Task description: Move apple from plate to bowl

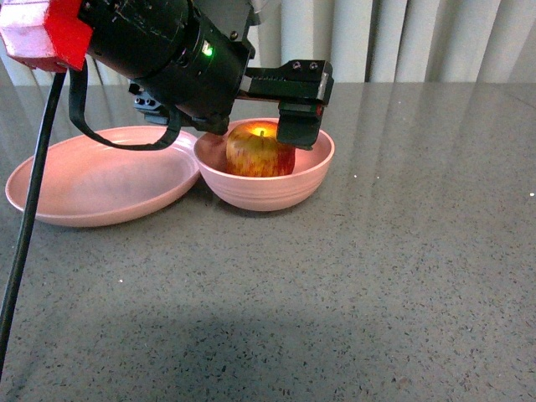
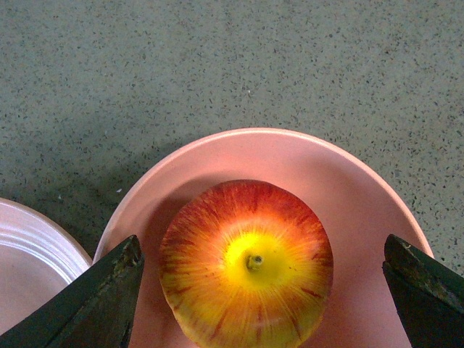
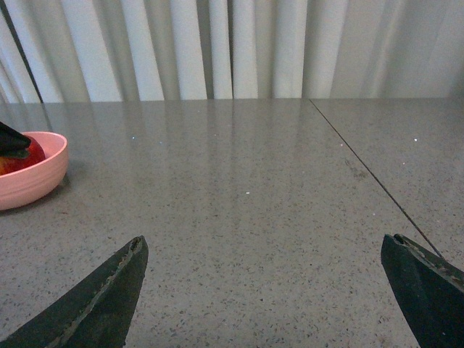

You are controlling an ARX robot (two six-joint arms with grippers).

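Apple point(image 1: 260, 151) sits in bowl point(image 1: 268, 191), plate point(image 1: 92, 188) at its 9 o'clock. Left gripper point(image 2: 261, 290) is let go, fingers wide, w/ apple between. Lifting crooked could bump it.

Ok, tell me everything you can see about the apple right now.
The apple is round and red, streaked with orange, and turns yellow around its short stem. It sits upright, stem up, inside the bowl, resting on the bowl's floor. The skin looks smooth and whole. The left gripper hangs over it with its fingers spread wide on either side, neither one touching it.
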